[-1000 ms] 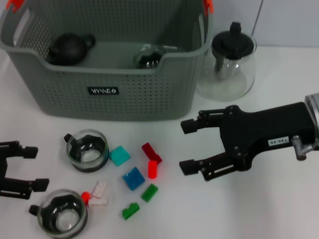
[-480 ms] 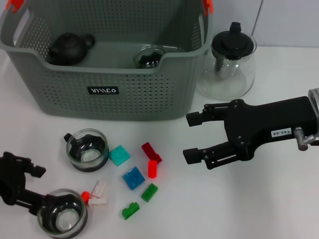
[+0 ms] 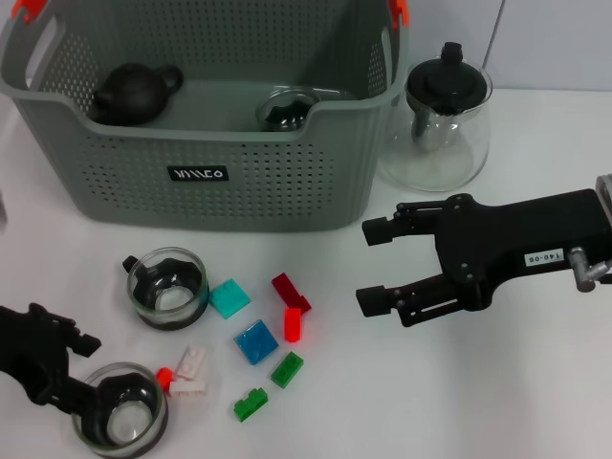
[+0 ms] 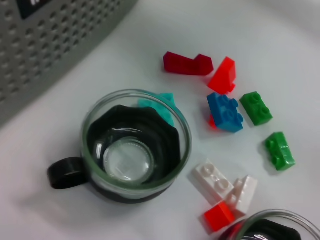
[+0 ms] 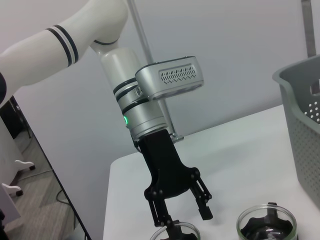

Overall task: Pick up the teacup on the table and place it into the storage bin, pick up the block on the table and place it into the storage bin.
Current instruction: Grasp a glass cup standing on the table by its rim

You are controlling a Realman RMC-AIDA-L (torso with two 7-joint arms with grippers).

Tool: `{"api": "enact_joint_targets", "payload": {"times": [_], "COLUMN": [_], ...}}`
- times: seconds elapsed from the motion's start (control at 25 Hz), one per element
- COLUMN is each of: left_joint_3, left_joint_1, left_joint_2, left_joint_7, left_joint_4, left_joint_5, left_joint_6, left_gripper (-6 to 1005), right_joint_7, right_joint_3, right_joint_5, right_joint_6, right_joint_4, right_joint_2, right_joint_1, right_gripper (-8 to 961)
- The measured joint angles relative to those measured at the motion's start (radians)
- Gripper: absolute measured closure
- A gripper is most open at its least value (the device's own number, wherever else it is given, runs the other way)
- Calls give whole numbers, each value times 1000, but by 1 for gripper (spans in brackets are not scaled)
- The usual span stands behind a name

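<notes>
The grey storage bin (image 3: 206,182) stands at the back, holding a black teapot (image 3: 134,91) and a glass teacup (image 3: 285,108). Two glass teacups stand on the table: one (image 3: 168,287) next to the blocks, also in the left wrist view (image 4: 135,145), and a nearer one (image 3: 121,416). My left gripper (image 3: 88,375) is open right at the nearer cup's left rim; the right wrist view shows it (image 5: 187,221) with one finger at that cup's rim. Loose blocks lie beside the cups, among them a blue one (image 3: 256,342). My right gripper (image 3: 366,266) is open and empty, right of the blocks.
A clear glass teapot with a black lid (image 3: 435,120) stands right of the bin. Teal (image 3: 229,298), red (image 3: 290,292), green (image 3: 286,369) and white (image 3: 191,373) blocks are scattered between the cups and my right gripper.
My left gripper has moved from beside the two cups down to the nearer cup's rim. My right gripper has drifted slightly to the right, still open.
</notes>
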Motion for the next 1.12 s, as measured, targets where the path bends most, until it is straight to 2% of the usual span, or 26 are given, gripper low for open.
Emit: {"api": "enact_joint_targets", "payload": {"times": [0.16,0.44,0.88,1.12], "left_joint_3": [48,77,115,146], "left_joint_1": [8,7,0,11], "left_joint_2": [-4,-3,0,-2], "left_joint_7": [-21,-26,-23,-26], "left_joint_4": [0,-13,-57,-55], "left_joint_5": [-7,-9,0,-12], "left_joint_6": [-2,-11,-50,-77], "left_gripper": [210,220,615,748], "right_joint_7": [0,0,0,-1], "right_joint_3": [5,13,49,50], "right_joint_5": [0,1,1,1], "right_joint_6": [-1,-1,-14,-17], "right_joint_4": [0,0,0,0], "right_joint_2": [0,2,2,3], "right_joint_1": [-3,-5,-2,1], "right_gripper": [7,7,7,6]}}
